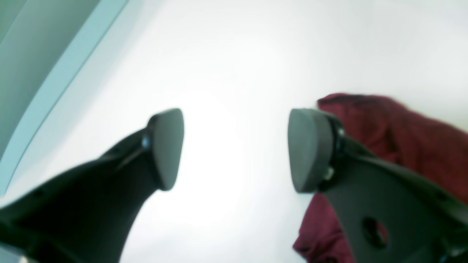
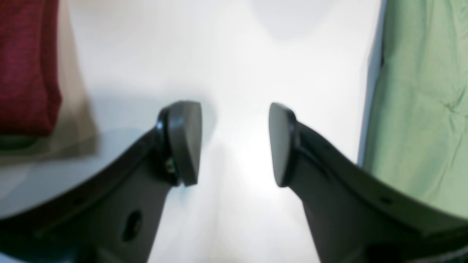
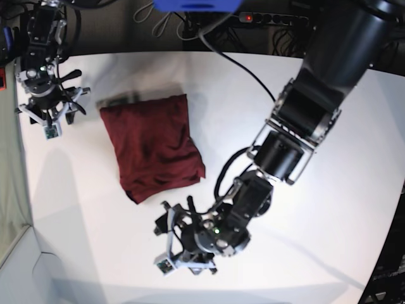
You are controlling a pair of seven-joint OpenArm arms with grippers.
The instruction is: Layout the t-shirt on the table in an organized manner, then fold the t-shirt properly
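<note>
The t-shirt point(image 3: 155, 142) is a dark red folded bundle lying on the white table point(image 3: 95, 209), left of centre. My left gripper point(image 3: 177, 244) hovers just off the bundle's near corner. In the left wrist view it point(image 1: 236, 149) is open with bare table point(image 1: 237, 54) between the pads, and the t-shirt point(image 1: 402, 138) lies behind the right finger. My right gripper point(image 3: 50, 107) is at the far left of the table. In the right wrist view it point(image 2: 234, 144) is open over bare table point(image 2: 219, 47), with an edge of the t-shirt point(image 2: 25, 65) at the upper left.
Green fabric point(image 2: 420, 91) lies beyond the table's edge beside my right gripper. A pale teal surface point(image 1: 22, 54) shows past the curved edge near my left gripper. A black cable point(image 3: 240, 66) crosses the table's back, and the bulky left arm point(image 3: 316, 95) reaches over the right half.
</note>
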